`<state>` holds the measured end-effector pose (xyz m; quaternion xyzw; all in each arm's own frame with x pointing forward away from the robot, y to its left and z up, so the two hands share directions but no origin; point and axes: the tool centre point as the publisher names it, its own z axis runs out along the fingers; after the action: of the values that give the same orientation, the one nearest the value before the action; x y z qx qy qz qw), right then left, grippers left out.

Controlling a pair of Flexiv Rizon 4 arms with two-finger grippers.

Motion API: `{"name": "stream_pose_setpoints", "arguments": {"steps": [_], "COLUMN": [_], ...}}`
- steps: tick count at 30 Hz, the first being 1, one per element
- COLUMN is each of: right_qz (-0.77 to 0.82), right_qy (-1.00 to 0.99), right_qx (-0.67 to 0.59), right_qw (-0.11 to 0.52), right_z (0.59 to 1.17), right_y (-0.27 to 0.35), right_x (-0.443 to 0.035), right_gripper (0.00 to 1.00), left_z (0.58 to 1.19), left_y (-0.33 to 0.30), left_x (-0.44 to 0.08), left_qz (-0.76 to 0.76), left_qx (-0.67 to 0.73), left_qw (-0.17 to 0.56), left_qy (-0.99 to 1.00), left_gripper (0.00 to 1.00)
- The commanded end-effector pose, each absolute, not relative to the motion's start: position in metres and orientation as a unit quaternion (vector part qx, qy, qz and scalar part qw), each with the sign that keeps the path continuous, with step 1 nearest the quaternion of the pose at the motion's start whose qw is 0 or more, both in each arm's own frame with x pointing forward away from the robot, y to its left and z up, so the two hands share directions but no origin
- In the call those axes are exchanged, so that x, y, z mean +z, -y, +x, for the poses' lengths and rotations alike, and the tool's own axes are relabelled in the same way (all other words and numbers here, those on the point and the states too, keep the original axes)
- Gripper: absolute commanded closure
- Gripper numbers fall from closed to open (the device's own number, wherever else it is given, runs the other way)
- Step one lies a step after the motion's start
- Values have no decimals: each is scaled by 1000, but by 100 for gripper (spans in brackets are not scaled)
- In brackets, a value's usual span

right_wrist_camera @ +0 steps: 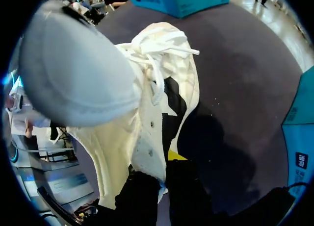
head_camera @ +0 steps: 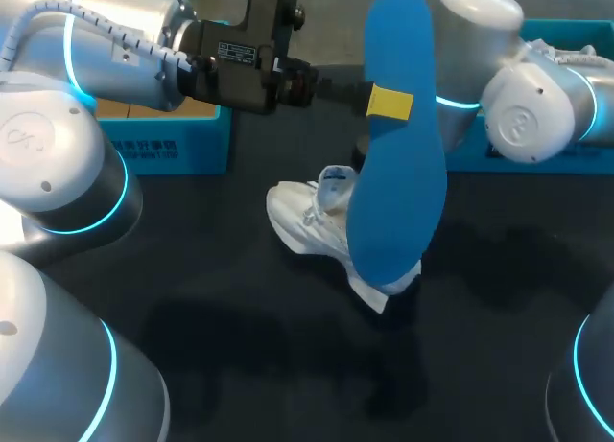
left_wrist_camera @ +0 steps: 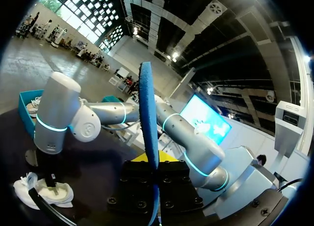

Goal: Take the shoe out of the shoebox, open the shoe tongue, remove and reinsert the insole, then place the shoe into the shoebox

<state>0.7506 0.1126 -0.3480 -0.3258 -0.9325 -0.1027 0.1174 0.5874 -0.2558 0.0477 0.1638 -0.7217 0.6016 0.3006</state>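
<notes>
The dark table (head_camera: 499, 269) carries it all. The left arm (head_camera: 125, 49) comes in high from its side and lies nearly level across the far part of the table, wrist turned so its fingers point sideways. The right arm (head_camera: 528, 116) bends at a fat white elbow joint and drops down behind the insole toward the shoe.

A blue shoebox (head_camera: 173, 145) sits at the far left edge. A second blue box (head_camera: 561, 159) stands at the far right, with something white and laced inside it.

The blue insole (head_camera: 398, 193) is up in the air, well above the table, standing on end with its flat face turned our way. The left gripper (head_camera: 389, 104) is clamped on it partway down, one yellow tip on the near face. From that wrist it shows edge-on between the fingers.

The white shoe (head_camera: 307, 221) rests on the table between the boxes, out of both, laces loose. The right gripper (right_wrist_camera: 167, 162) pinches the shoe's side wall near the opening, narrow, a yellow tip against the outer face.
</notes>
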Motion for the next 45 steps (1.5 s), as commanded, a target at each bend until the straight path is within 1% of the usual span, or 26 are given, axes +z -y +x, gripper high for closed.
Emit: {"name": "stream_pose_setpoints", "arguments": {"steps": [1,11,14,16,22,23,27,35,45], "right_qz": [-327,-327,-371,-428,-570,-579,-629,-669,-658], "right_qy": [932,932,915,889,803,794,759,722,731], "right_qx": [-105,-105,-106,-118,-150,-164,-150,-162,-165], "right_qw": [115,115,118,114,88,88,78,69,70], "right_z": [748,748,746,746,744,743,740,733,737], "right_y": [-111,-111,-111,-112,-107,-107,-108,-121,-143], "right_x": [-347,-347,-350,-350,-348,-349,-351,-351,-360], "right_gripper": [100,100,100,100,100,100,100,100,100], "left_z": [587,587,587,587,587,587,587,587,587], "left_y": [256,256,256,256,256,256,256,256,256], "left_x": [47,47,47,47,47,47,47,47,47], "left_qz": [164,164,164,164,164,164,164,164,164], "left_qx": [602,602,602,602,602,602,602,602,602], "left_qw": [300,300,300,300,300,300,300,300,300], "left_qy": [721,721,721,721,721,721,721,721,721], "left_gripper": [100,100,100,100,100,100,100,100,100]}}
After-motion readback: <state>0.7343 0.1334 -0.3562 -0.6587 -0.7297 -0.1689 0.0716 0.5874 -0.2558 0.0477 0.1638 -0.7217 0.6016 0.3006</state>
